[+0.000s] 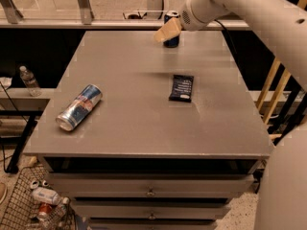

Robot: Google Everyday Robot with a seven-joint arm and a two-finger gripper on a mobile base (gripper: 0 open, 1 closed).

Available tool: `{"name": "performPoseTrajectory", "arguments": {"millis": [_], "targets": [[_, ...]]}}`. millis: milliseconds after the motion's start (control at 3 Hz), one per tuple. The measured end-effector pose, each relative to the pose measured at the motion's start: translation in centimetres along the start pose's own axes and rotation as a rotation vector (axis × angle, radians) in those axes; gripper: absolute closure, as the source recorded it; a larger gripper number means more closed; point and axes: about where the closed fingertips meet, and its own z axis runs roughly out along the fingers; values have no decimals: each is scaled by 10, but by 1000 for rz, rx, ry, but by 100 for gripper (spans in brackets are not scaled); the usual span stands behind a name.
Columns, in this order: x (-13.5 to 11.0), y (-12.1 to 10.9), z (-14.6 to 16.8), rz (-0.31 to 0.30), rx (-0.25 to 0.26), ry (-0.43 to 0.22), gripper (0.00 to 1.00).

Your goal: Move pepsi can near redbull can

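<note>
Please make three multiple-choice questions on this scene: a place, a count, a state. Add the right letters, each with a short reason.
1. Where is the gripper? A) at the pepsi can, by the far edge of the table; B) near left corner; C) under the table.
2. Cans on the table? A) one; B) two; C) four.
3. The redbull can is: A) upright; B) lying on its side; C) held.
A: it overlaps the pepsi can. B: only those two cans. B: its length rests on the table.
</note>
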Motion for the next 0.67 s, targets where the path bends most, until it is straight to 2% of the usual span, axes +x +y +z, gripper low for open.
{"name": "performPoseTrajectory", "arguments": {"millis": [333,667], "targets": [[-7,-17,22,90,63,-63,0],[-11,-36,34,152,92,-126,0]]}}
